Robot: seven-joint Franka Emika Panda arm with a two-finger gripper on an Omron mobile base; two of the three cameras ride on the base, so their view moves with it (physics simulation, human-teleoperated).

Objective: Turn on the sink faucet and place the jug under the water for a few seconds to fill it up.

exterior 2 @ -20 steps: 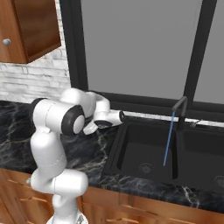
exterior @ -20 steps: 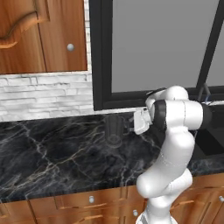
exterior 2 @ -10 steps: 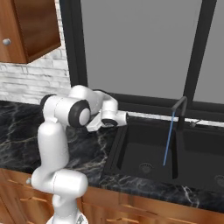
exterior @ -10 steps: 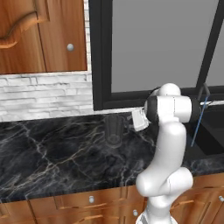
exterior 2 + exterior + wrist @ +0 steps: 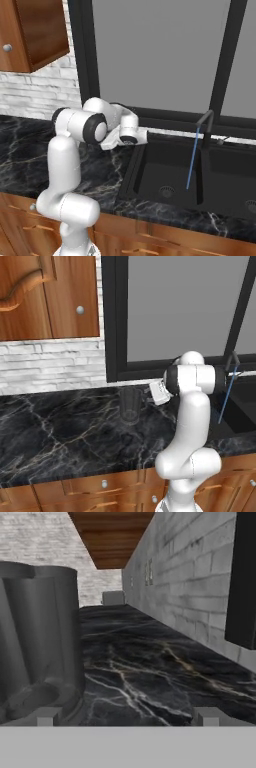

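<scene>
- The sink (image 5: 150, 172) sat at the counter's right end; water (image 5: 192, 159) ran from the sink faucet (image 5: 204, 131) into its left basin.
- The jug (image 5: 130, 404) stood upright on the dark marble counter (image 5: 60, 436), well left of the sink.
- The gripper (image 5: 150, 395) hovered just beside the jug, jaws apart and empty (the jug sat off-centre in the hand view). Judgement: centre the jaws round it before closing.
</scene>
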